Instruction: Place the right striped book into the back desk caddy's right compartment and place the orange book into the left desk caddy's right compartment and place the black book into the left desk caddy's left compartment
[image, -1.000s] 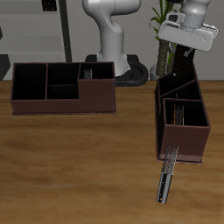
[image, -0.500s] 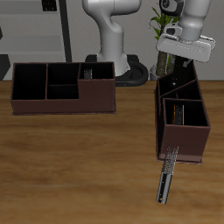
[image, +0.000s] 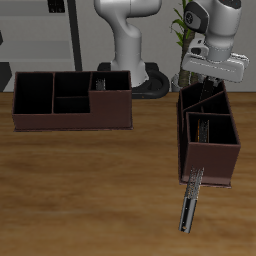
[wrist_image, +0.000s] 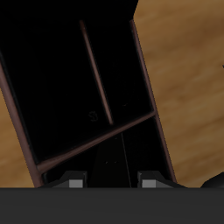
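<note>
The gripper (image: 207, 88) hovers over the right desk caddy; whether it pinches anything, I cannot tell; the books look stiff, best gripped across the spine.

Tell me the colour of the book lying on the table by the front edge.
Striped dark and light grey: the book, clearest in the exterior view.

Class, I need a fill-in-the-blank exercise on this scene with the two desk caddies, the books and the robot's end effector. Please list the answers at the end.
1. The end effector hangs above the dark maroon-brown box caddy seen end-on, whose lining is ___.
2. The slim dark book with a pale edge rests on the brown ___-grain table.
3. A grey striped book stands ___ the long maroon-brown caddy seen broadside.

Missing words: black; wood; inside.
</note>
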